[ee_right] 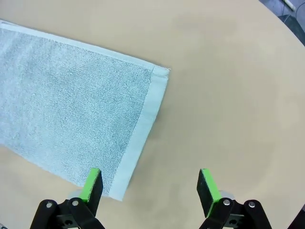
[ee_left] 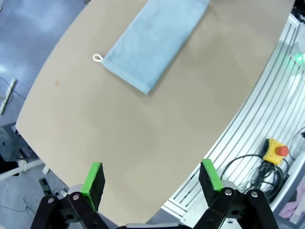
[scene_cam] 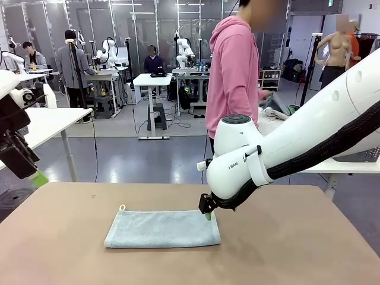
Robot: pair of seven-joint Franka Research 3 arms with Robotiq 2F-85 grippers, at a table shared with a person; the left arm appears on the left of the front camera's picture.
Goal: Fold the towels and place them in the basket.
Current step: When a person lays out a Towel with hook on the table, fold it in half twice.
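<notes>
A light blue-grey towel [scene_cam: 161, 229] lies folded into a long strip on the brown table [scene_cam: 297, 249], its small loop at the far left corner. My right gripper [scene_cam: 208, 212] hangs open just above the towel's near right corner; in the right wrist view the gripper [ee_right: 148, 174] straddles the towel's [ee_right: 71, 119] hemmed end and bare table. My left gripper [scene_cam: 35, 177] is raised beyond the table's left edge, and in its own view it [ee_left: 151, 164] stands open and holds nothing, with the towel [ee_left: 152, 43] well ahead of it. The basket is out of view.
A person in a pink hoodie [scene_cam: 234, 77] stands beyond the far edge, turned sideways. A yellow emergency-stop box [ee_left: 275, 151] and cables lie beside the rails on the robot's side of the table. White tables stand at the far left [scene_cam: 47, 122] and right [scene_cam: 350, 163].
</notes>
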